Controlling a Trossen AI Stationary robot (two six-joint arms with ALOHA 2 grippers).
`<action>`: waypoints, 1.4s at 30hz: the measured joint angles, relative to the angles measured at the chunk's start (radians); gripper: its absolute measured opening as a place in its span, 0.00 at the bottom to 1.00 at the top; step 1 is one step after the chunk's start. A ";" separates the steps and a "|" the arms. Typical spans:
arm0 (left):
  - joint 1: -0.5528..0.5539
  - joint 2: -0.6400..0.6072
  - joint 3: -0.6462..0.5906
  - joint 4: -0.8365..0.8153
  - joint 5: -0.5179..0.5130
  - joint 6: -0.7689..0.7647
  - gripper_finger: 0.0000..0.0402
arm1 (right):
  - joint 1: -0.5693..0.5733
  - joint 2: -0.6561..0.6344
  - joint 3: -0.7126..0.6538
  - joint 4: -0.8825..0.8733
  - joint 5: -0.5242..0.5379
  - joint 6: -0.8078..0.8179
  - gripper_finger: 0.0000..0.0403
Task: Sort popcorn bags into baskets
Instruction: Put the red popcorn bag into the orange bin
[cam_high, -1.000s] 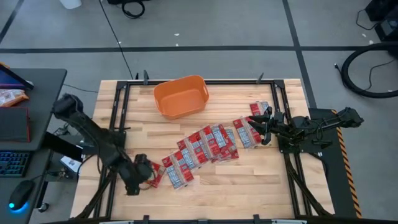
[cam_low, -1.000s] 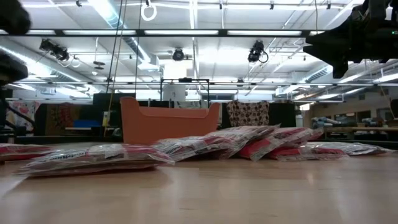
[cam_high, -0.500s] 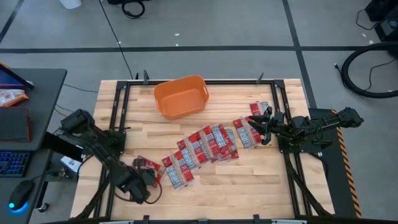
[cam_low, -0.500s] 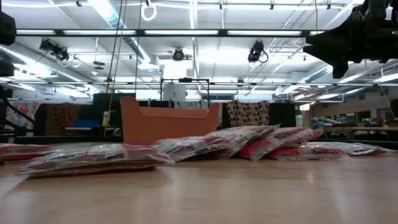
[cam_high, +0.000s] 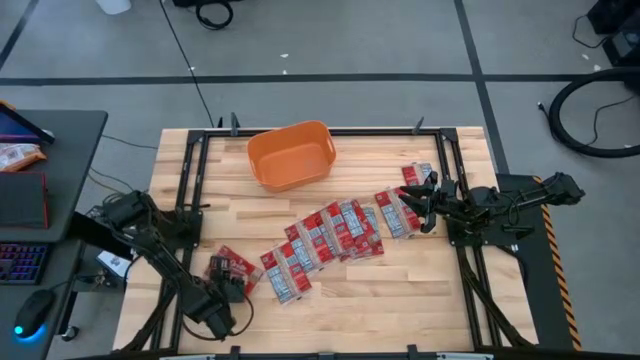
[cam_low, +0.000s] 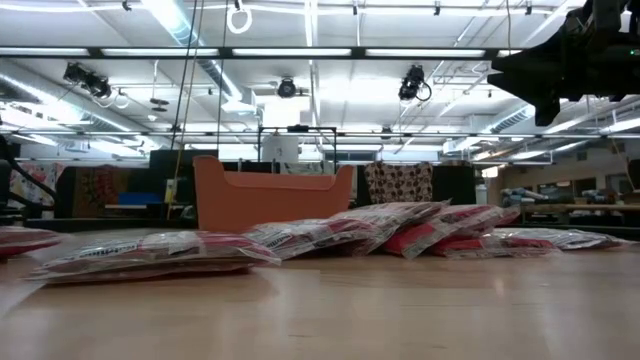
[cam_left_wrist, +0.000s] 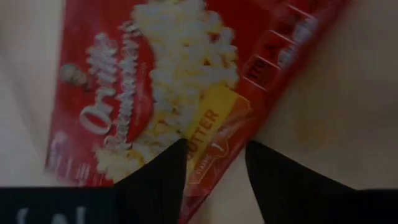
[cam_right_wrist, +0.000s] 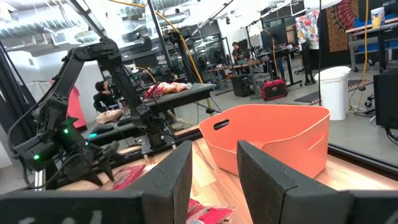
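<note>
A row of red popcorn bags lies overlapping across the middle of the table, flat on the wood. One more red bag lies apart at the row's left end. My left gripper is just on that bag's near side, open, its fingers over the bag's corner. The orange basket stands at the far side of the table and looks empty. My right gripper hangs open above the row's right end, well clear of the bags in the low view. My left gripper stands open at the near corner of the single red bag, coming down at it from the table's near side. The bag lies flat on the table. Whether the fingers touch it, I cannot tell.
Black frame rails run along the table's left and right sides. A desk with a keyboard stands off the left edge. Bare wood lies near the front right. A person sits beyond the table.
My left gripper has come down toward the table top, its arm folding lower at the left. The single red bag, earlier right at its fingertips, now lies partly under them on the wood a little farther from the near edge than the gripper. The right arm has kept still.
</note>
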 joint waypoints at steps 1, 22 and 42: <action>-0.003 0.002 -0.003 -0.018 0.001 -0.001 0.38 | 0.000 0.000 0.000 0.000 0.000 0.000 0.33; 0.065 -0.072 0.103 -0.185 -0.058 -0.111 0.01 | 0.000 0.000 0.000 0.000 0.000 0.000 0.33; 0.365 -0.114 0.085 0.320 -0.221 0.061 0.04 | 0.000 0.000 0.000 0.000 0.000 0.000 0.33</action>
